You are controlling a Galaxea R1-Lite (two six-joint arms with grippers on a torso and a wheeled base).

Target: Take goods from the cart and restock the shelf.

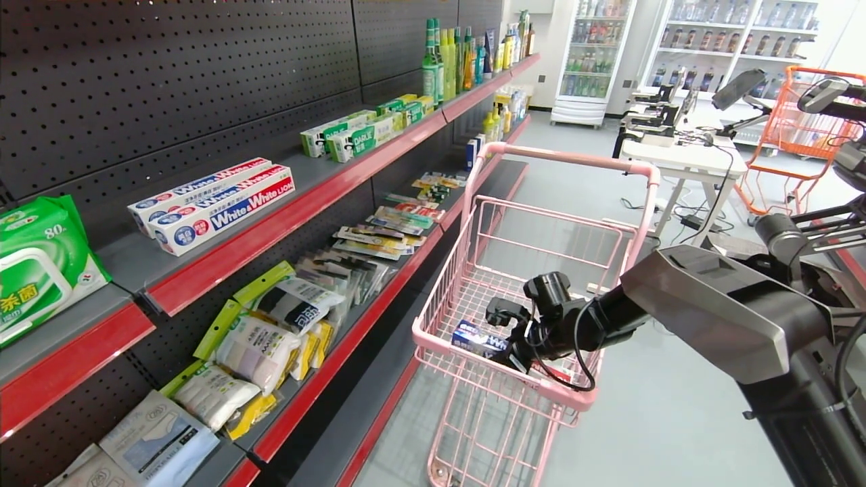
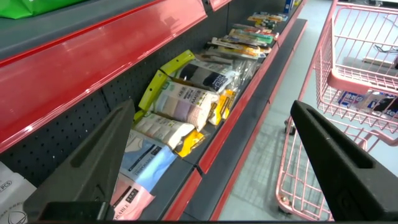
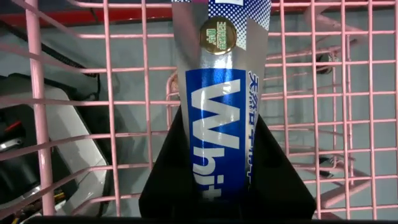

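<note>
A pink wire cart (image 1: 433,338) stands in the aisle beside the shelf. My right gripper (image 1: 506,340) is inside its basket, shut on a blue and white toothpaste box (image 1: 473,336). In the right wrist view the box (image 3: 222,106) runs lengthwise between the black fingers (image 3: 166,168), above the cart's wire floor (image 3: 74,99). Matching toothpaste boxes (image 1: 213,203) lie in a row on the upper shelf with the red edge (image 1: 291,216). My left gripper (image 2: 211,168) hangs open with nothing in it, facing the lower shelf (image 2: 249,93) and the cart's side (image 2: 348,81).
A green wipes pack (image 1: 37,264) lies at the shelf's near end. Green boxes (image 1: 358,132) and bottles (image 1: 446,57) stand farther along. Soft packets (image 1: 264,338) crowd the lower shelf. A white table (image 1: 683,159) and an orange cart (image 1: 805,128) stand behind. Open floor (image 1: 663,406) lies right of the pink cart.
</note>
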